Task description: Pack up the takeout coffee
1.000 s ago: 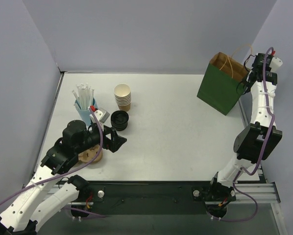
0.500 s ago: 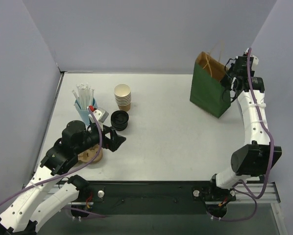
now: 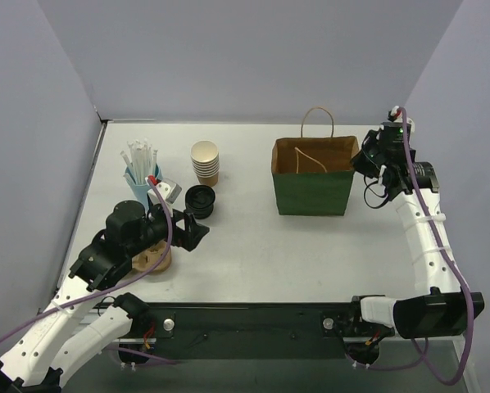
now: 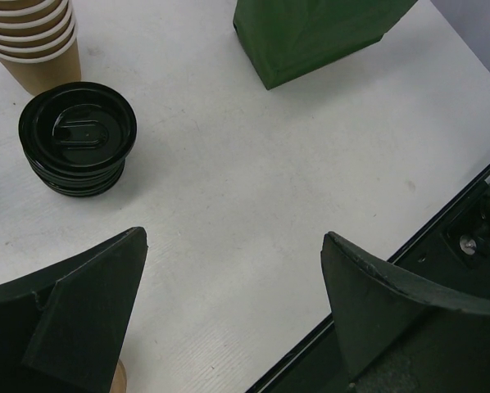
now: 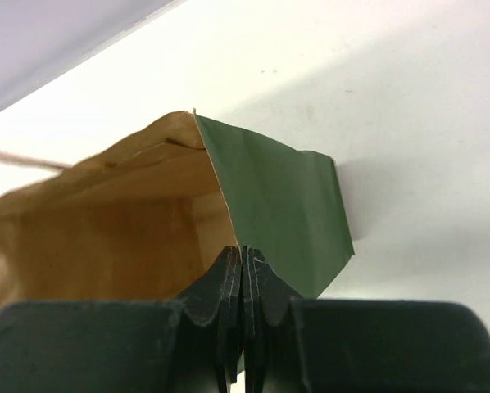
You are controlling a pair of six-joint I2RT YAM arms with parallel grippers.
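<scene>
No lidded takeout coffee shows in any view. A tan round thing [image 3: 152,260] lies mostly hidden under my left arm; what it is I cannot tell. My left gripper [image 3: 197,233] [image 4: 234,236] hovers open over bare table, holding nothing. The green paper bag [image 3: 310,187] [image 4: 310,33] stands upright right of centre, its brown inside and string handle showing. My right gripper [image 3: 362,161] [image 5: 242,250] is shut on the bag's [image 5: 269,196] right-hand rim.
A stack of black lids [image 3: 200,201] [image 4: 77,139] sits just beyond my left gripper. A stack of lidless tan cups [image 3: 205,161] [image 4: 28,41] stands behind it. A blue cup of wrapped straws [image 3: 140,178] stands at the left. Grey walls close three sides.
My right arm has pulled the green bag left from the table's right edge toward the middle and turned it square to the camera. The left arm has not moved.
</scene>
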